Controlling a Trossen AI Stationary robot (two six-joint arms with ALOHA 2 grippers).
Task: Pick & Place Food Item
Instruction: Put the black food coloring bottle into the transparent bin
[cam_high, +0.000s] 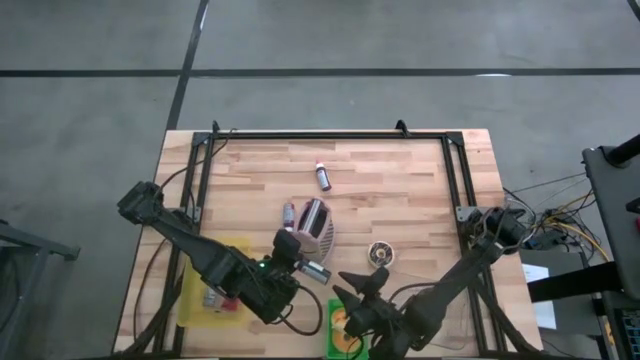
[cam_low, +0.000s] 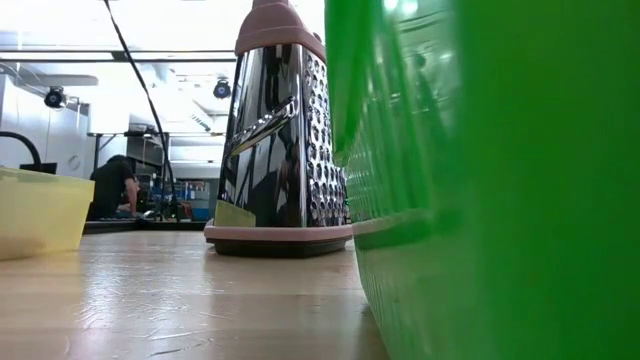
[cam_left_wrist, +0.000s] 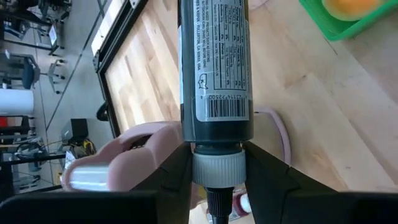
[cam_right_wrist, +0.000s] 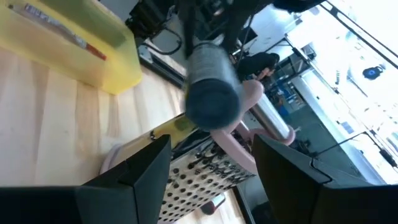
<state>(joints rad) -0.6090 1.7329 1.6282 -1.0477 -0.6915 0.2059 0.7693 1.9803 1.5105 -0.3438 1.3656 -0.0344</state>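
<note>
We've got the left gripper (cam_high: 300, 262) clamped on the grey cap end of a dark bottle (cam_left_wrist: 214, 68), fingers (cam_left_wrist: 171, 177) on either side of the neck, bottle body sticking out forward, lifted just beside the box grater (cam_high: 316, 226). Left arm reaches high across the yellow bin (cam_high: 200, 285) toward the grater. Right gripper (cam_high: 365, 283) sits apart from the grater, fingers (cam_right_wrist: 140, 171) spread and empty, above the green bin (cam_high: 333, 345) holding an orange item (cam_left_wrist: 348, 7).
</note>
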